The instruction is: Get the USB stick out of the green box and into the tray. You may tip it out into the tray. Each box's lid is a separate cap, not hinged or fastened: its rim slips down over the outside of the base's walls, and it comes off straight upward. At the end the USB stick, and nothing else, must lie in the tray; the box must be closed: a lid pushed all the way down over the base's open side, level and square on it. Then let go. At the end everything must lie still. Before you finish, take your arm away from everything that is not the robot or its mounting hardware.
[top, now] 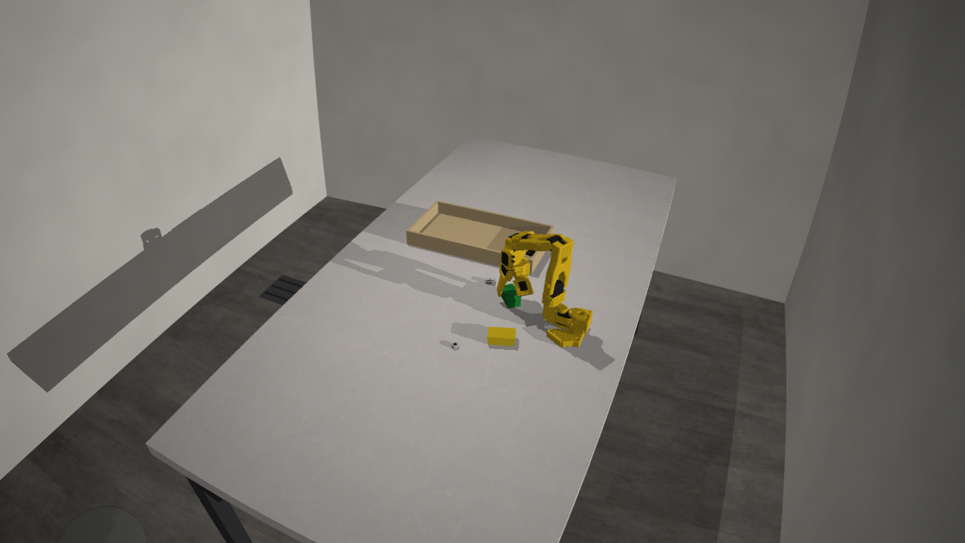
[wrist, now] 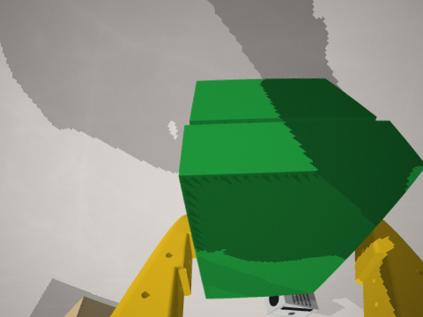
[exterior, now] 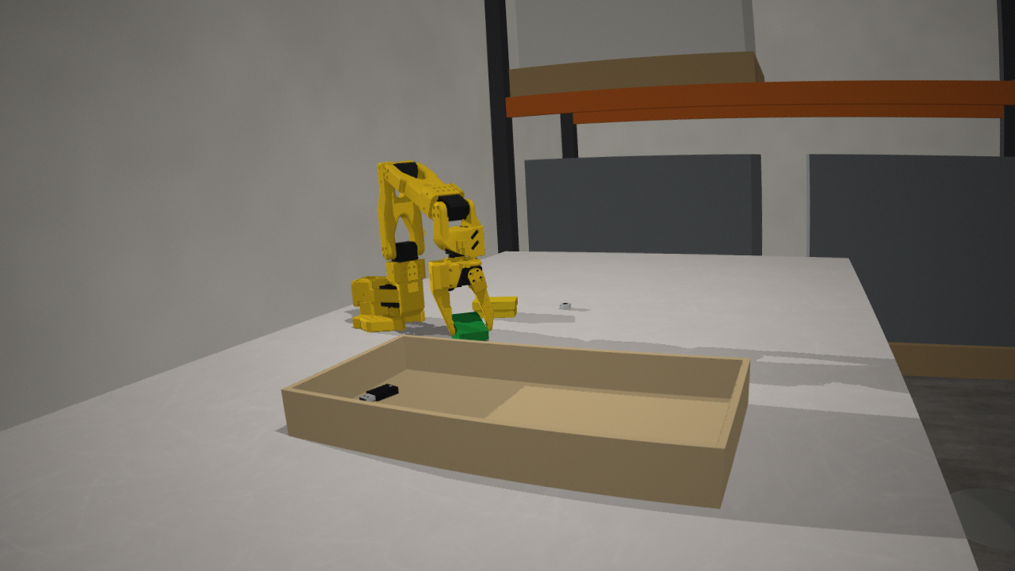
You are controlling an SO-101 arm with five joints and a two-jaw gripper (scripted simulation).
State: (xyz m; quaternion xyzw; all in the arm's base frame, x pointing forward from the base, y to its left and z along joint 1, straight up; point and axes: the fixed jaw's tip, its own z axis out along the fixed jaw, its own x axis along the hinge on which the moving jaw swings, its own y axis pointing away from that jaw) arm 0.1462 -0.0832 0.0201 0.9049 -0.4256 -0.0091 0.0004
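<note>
The green box (top: 511,296) (exterior: 470,326) (wrist: 273,207) stands on the table with its green lid on. The lid looks level and square, with an even seam below its rim in the wrist view. My gripper (top: 510,292) (exterior: 471,330) (wrist: 284,224) points down around the box, one finger on each side. It is open a little wider than the box, and a narrow gap shows at the right finger in the wrist view. The black USB stick (exterior: 381,392) with a metal plug lies in the tray (top: 445,249) (exterior: 496,447), at its left end in the exterior view.
A yellow box (top: 501,335) (exterior: 505,306) stands near the arm's base. A small grey-white part (top: 455,345) (exterior: 564,305) lies beyond it. Another small pale part (top: 489,281) (wrist: 291,305) with a dark round spot lies between the green box and the tray side.
</note>
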